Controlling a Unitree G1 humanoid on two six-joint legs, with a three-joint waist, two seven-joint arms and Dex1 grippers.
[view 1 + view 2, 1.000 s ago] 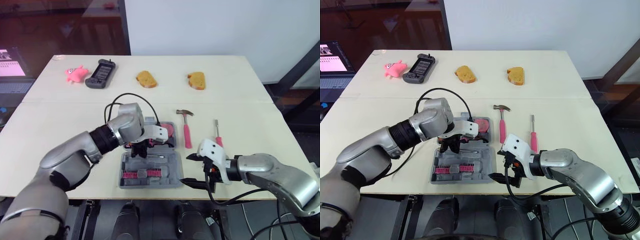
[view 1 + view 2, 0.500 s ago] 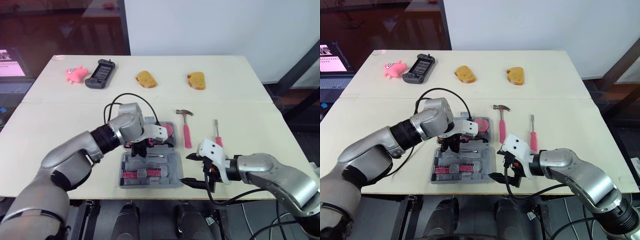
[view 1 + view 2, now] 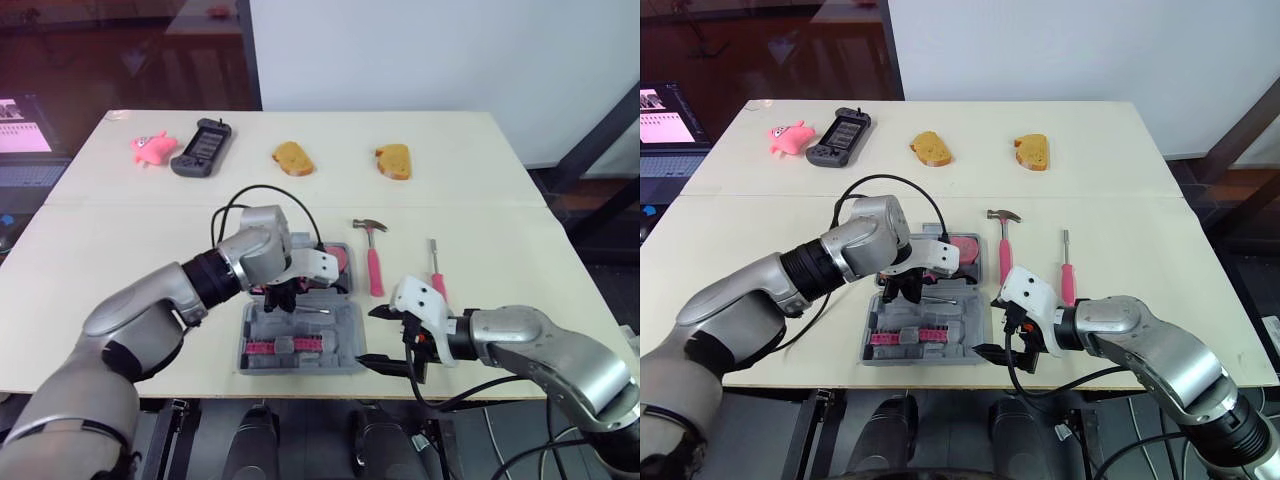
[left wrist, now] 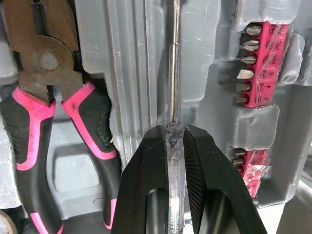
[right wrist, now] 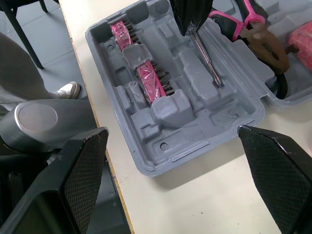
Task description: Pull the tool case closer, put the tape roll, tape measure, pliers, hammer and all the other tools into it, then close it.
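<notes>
Right claw (image 3: 372, 337) slightly nearer the right edge of the tool case (image 3: 340, 335) than a second ago.

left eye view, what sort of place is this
Most likely a robot test lab rather than a workshop: a pale table holds unrelated props, two bread slices, a pink toy and a dark handheld device, beside the tool case, and a lit screen stands off to the left.

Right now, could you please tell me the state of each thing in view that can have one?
Grey plastic tool case: open, lid laid back.
Left claw: shut on the clear-handled screwdriver, inside the case.
Right claw: open, beside the case.
Pink-handled pliers: stowed in the case.
Pink-handled hammer: loose on the table.
Pink-handled screwdriver: loose on the table.
</notes>
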